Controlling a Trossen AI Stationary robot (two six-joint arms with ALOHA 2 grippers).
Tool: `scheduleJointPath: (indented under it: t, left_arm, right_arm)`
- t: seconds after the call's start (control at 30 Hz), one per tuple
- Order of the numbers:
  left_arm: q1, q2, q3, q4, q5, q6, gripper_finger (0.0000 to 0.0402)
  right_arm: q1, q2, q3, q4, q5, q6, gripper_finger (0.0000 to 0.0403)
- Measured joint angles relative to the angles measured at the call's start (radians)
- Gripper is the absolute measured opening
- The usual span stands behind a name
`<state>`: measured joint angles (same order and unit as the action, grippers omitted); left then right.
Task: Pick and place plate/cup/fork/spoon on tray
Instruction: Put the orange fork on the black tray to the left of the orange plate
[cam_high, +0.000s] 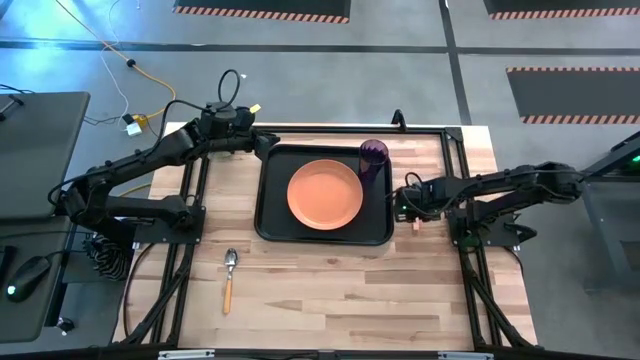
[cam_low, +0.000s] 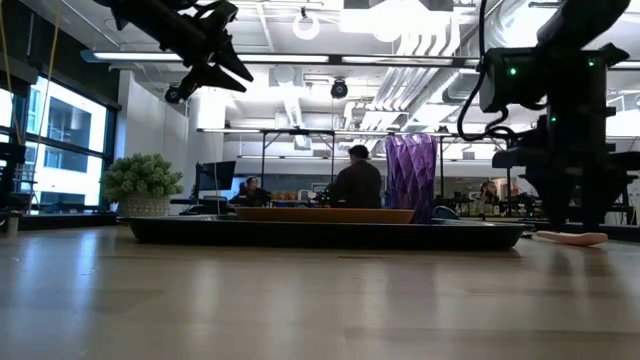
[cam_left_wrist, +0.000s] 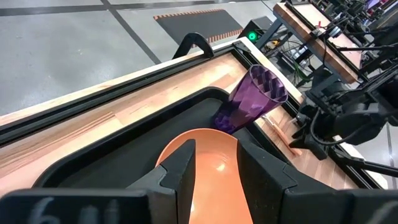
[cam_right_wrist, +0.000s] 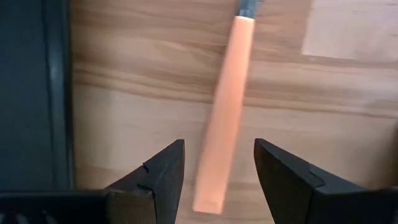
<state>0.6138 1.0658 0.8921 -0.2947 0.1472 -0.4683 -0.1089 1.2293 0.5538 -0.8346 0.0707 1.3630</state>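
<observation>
Nearest the front edge of the table, on the left side, the spoon lies alone on the bare wood, bowl toward the tray and handle toward the front, well apart from both arms.

Moving up the table, the black tray sits in the middle with the orange plate flat inside it. The purple cup stands upright in the tray's far right corner, just beside the plate's rim; the low view shows it rising well above the plate.

Just off the tray's right edge, the right gripper is down low over the wood. In the right wrist view, its fingers are spread, and the fork's orange-wood handle lies on the table between them, not pinched, the end of the handle reaching well past the fingertips. The tray's rim runs alongside, close to the fork.

Farther back, the left gripper hangs above the tray's far left corner, raised clear of it. Its fingers are parted and hold nothing, with plate and cup ahead of them.
</observation>
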Motion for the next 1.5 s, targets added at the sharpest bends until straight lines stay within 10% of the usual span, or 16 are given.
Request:
scheduleJointPath:
  t: [0.37,0.77,1.5]
  left_arm:
    - [0.0,0.0,0.0,0.0,0.0,0.0,0.0106]
    - [0.0,0.0,0.0,0.0,0.0,0.0,0.0106]
    - [0.0,0.0,0.0,0.0,0.0,0.0,0.0106]
  right_arm:
    - [-0.003,-0.002,-0.068,0.086,-0.014,0.028,0.0173]
    - [-0.003,-0.003,-0.075,0.084,-0.023,0.053,0.0043]
    - [0.126,0.001,0.152,-0.177,0.003,0.278,0.0042]
